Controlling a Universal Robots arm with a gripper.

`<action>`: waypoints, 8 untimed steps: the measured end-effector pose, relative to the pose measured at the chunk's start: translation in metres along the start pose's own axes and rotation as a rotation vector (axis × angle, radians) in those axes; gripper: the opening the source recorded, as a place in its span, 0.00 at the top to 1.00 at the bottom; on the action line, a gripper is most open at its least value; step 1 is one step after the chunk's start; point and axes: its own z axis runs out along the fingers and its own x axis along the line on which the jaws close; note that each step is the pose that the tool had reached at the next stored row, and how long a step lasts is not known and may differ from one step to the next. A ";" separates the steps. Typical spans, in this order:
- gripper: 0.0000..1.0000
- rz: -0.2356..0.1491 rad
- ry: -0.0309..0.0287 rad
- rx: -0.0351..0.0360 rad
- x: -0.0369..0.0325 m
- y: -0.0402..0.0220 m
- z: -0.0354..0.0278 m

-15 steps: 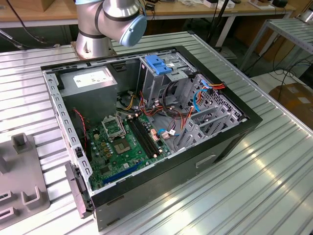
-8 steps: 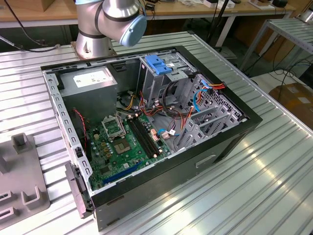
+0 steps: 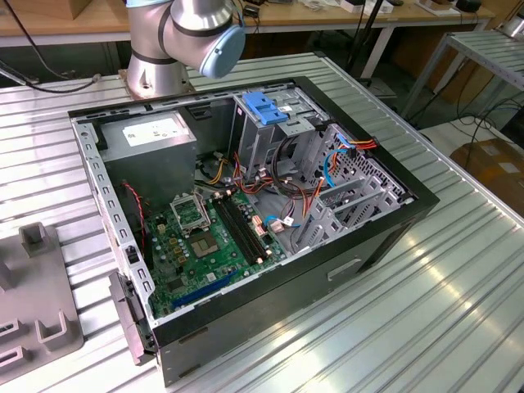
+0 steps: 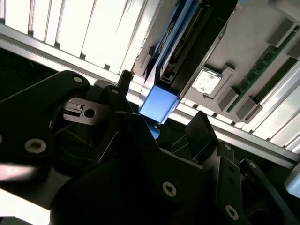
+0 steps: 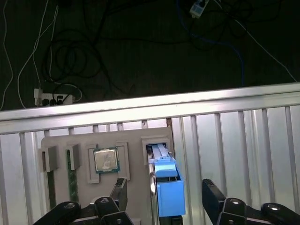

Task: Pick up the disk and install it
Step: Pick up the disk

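Your wrist hangs over the tray point(image 5: 133, 154) on the surface point(image 5: 234, 140). The jaws are open and straddle the disk point(image 5: 168, 194), which stands on edge in a tray slot between them, touching neither finger point(image 5: 212, 193).

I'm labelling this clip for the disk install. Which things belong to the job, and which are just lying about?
Job: disk, standing in the grey tray; open gripper either side of it; open computer case.
Lying about: processor chip, memory stick, floor cables.
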 end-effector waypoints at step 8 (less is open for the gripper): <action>0.26 0.000 0.0001 0.0000 -0.0001 0.0005 0.0209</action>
